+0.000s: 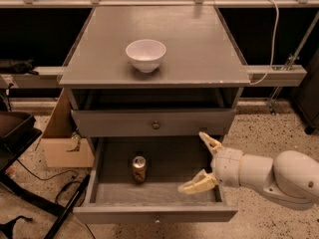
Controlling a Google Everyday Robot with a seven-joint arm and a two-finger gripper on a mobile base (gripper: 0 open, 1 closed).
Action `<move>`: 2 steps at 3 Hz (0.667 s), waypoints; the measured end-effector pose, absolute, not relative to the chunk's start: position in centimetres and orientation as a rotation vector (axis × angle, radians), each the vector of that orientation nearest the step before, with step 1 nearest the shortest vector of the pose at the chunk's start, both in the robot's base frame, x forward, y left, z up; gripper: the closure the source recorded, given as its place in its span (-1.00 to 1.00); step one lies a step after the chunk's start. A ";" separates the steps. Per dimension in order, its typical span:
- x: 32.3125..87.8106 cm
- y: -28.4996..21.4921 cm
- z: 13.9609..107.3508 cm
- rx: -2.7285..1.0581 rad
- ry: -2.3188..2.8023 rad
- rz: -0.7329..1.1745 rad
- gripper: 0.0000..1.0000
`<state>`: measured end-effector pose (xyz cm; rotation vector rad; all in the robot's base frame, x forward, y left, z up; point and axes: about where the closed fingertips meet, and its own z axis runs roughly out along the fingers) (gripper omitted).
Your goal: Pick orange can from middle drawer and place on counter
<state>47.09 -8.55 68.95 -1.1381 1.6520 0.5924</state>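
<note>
My gripper (202, 164) over right part of middle drawer (169, 190), fingers spread wide, holding nothing. Orange can (139, 169) upright on drawer floor, left of gripper, apart. Reckon light, rigid, slick, thin-walled; I'd pinch mid-body, gently

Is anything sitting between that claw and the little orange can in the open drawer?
Nothing visible does. The gripper, fingers open, hangs over the right side of the middle drawer. The orange can stands upright to its left, with only bare drawer floor between them.
</note>
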 end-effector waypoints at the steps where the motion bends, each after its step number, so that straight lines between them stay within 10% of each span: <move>1: 48.1 -7.5 67.3 -1.182 1.677 0.600 -1.00; 2: 49.0 -6.1 62.5 -1.176 1.703 0.677 -1.00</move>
